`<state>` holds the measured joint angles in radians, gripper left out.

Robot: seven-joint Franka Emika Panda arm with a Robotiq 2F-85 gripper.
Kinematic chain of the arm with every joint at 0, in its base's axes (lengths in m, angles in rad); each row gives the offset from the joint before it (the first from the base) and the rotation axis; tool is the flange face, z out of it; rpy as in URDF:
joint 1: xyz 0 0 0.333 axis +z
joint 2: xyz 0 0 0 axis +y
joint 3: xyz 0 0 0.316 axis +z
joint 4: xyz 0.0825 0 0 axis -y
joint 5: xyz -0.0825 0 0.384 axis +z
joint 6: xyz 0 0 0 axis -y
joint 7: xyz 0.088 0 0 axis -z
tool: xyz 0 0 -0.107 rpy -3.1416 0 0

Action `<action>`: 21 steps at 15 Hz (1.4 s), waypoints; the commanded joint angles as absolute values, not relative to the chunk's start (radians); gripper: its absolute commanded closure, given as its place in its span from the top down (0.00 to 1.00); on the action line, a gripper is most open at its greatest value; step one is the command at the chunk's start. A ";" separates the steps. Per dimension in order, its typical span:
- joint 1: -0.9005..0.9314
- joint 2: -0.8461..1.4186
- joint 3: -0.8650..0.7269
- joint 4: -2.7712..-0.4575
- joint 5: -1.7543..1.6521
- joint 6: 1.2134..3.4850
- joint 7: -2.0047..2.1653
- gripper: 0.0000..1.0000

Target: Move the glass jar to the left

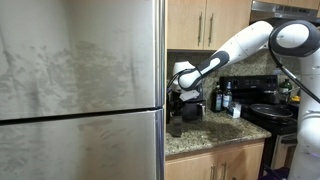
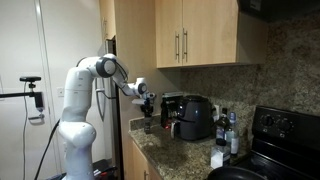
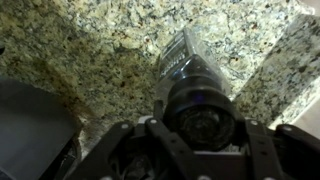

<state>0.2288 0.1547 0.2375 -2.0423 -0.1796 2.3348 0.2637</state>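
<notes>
The glass jar [image 3: 192, 75] has a dark lid and clear sides, and I see it from above in the wrist view, over the speckled granite counter [image 3: 100, 50]. My gripper [image 3: 200, 125] is shut on the jar, with a finger on each side of its lid. In both exterior views the gripper [image 1: 177, 104] [image 2: 147, 106] hangs over the counter's left end with the jar [image 2: 148, 123] under it. I cannot tell whether the jar touches the counter.
A stainless fridge [image 1: 80, 90] fills one side, close beside the gripper. A black appliance [image 2: 195, 115] stands right behind the jar, then several bottles [image 2: 226, 130] and a black stove [image 2: 290, 125]. Wooden cabinets [image 2: 195, 35] hang overhead.
</notes>
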 commanded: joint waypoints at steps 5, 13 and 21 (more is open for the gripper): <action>0.276 0.212 0.208 -2.049 -0.228 2.455 0.380 0.26; 0.318 0.213 0.182 -2.049 -0.300 2.442 0.458 0.76; 0.311 0.092 0.198 -2.073 -0.276 2.410 0.447 1.00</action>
